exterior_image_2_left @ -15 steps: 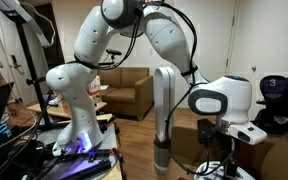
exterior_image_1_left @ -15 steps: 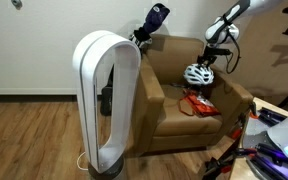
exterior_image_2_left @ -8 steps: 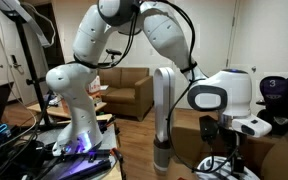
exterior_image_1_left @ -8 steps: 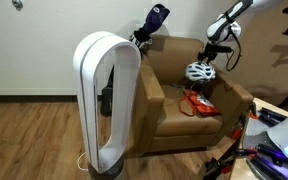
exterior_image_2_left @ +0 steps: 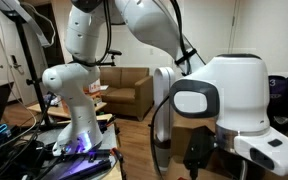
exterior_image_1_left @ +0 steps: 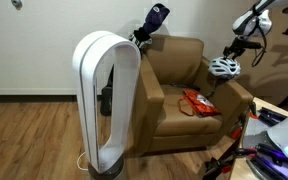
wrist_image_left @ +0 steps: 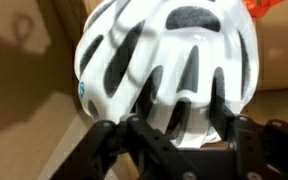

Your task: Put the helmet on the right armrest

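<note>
The white helmet [exterior_image_1_left: 222,67] with dark vent slots hangs in the air over the armchair's right side. It is above the broad tan right armrest [exterior_image_1_left: 236,97] and does not touch it. My gripper [exterior_image_1_left: 231,57] comes down from above and is shut on the helmet. In the wrist view the helmet [wrist_image_left: 169,60] fills most of the picture, and my gripper [wrist_image_left: 174,135] has its black fingers [wrist_image_left: 134,135] closed around the helmet's near edge. In an exterior view the helmet is out of sight below the picture's edge.
A tall white oval fan [exterior_image_1_left: 104,100] stands in front of the chair's other arm. A dark blue white-marked object [exterior_image_1_left: 152,22] stands behind the chair. A flat orange-red item [exterior_image_1_left: 197,102] lies on the seat and also shows in the wrist view [wrist_image_left: 269,8]. Clutter sits at the lower right.
My gripper has carried the helmet up off the seat area and to the right, from over the seat's back to above the right armrest.
</note>
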{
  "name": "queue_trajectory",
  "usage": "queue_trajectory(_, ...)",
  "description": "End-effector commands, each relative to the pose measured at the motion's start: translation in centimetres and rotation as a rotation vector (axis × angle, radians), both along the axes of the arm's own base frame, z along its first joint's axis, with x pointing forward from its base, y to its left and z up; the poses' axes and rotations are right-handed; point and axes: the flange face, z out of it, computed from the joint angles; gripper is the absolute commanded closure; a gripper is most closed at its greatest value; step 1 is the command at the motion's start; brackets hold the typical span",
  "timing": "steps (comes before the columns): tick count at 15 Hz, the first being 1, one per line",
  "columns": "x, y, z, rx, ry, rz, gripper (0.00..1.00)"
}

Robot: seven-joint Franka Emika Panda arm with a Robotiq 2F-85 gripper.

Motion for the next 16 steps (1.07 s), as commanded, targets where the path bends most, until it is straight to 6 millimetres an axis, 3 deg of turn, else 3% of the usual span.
queue_trajectory(1, -3.9, -2.8, -1.1, 0.04, -0.001, -0.029, 0.6)
queue_trajectory(4, -5.1, -3.6, -3.2, 0.073, 0.036, -0.029, 0.6)
queue_trajectory(7, -3.8, -2.6, -5.3, 0.108, 0.077, 0.027, 0.6)
queue_trajectory(10, -2.5, -2.4, -5.0, 0.115, 0.081, 0.055, 0.6)
queue_trajectory(11, -2.3, -2.4, -5.1, 0.124, 0.084, 0.058, 0.1)
queue_trajectory(16, -2.2, -2.7, -5.2, 0.15, 0.079, 0.042, 0.0)
